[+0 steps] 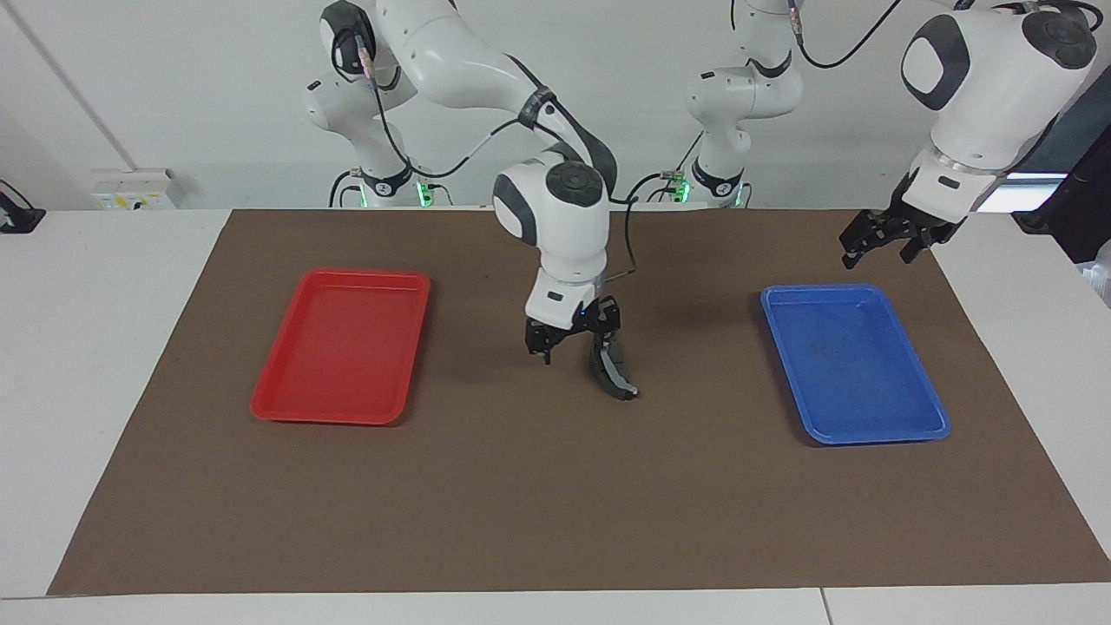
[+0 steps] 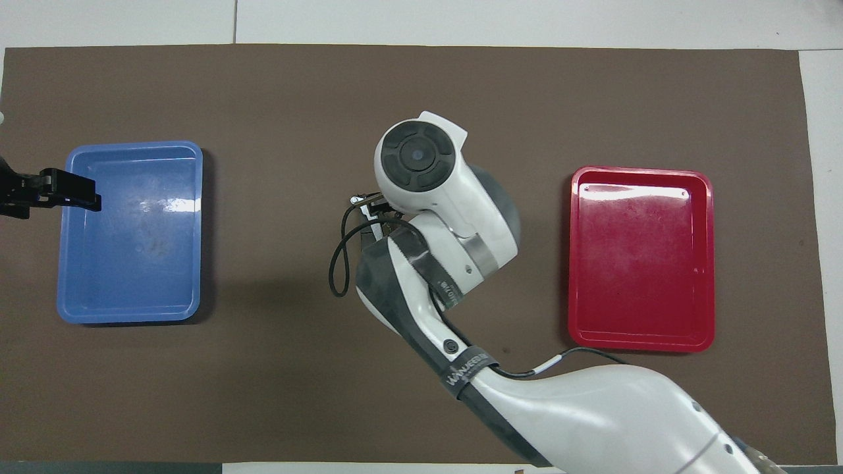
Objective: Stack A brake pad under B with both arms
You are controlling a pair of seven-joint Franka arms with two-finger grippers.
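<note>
I move fast | right gripper (image 1: pixel 577 347) spread, one finger on pad B (image 1: pixel 613 369), mat's centre | left gripper (image 1: pixel 885 236) waits, open, 12 o'clock of blue tray (image 1: pixel 936 427)

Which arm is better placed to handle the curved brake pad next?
Right, likely. The right gripper is at the brake pad mid-table; the left gripper waits by the blue tray, well apart.

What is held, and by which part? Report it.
Right gripper is open at B's upper end, not holding it, though contact is unclear; left gripper holds nothing.
</note>
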